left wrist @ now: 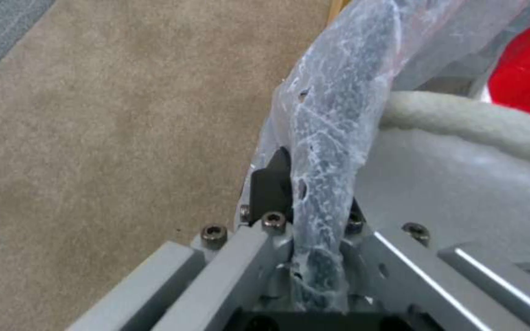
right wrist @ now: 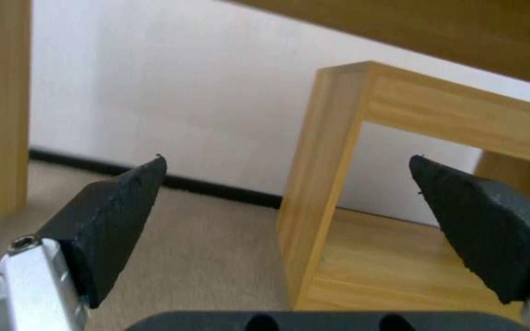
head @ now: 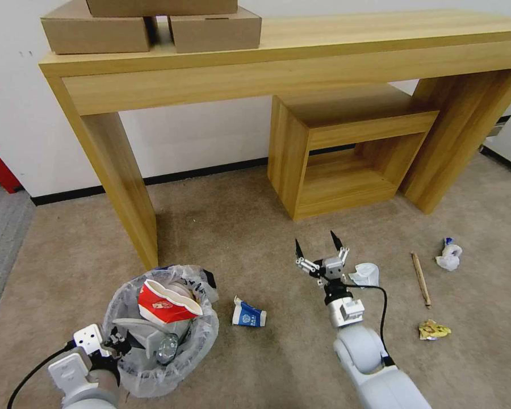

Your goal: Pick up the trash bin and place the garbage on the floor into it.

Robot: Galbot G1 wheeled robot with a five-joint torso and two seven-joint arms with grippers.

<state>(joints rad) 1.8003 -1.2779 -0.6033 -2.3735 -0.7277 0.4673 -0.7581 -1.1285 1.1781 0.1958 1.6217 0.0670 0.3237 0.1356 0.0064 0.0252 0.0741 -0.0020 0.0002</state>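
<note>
Two grippers are seen: the left gripper (head: 118, 339) is clamped on the trash bin (head: 204, 332) rim, while the right gripper (head: 319, 245) is held wide open, empty, above the carpet (head: 255, 233).

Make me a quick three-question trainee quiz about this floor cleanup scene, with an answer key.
1. True or false: the left gripper has its jaws shut on the rim of the trash bin.
2. Which lies nearest the right gripper? A. yellow wrapper B. wooden stick C. white cup
3. Fill in: the red paper cup sits inside the ____.

Key: 1 true. 2 C. 3 trash bin.
</note>
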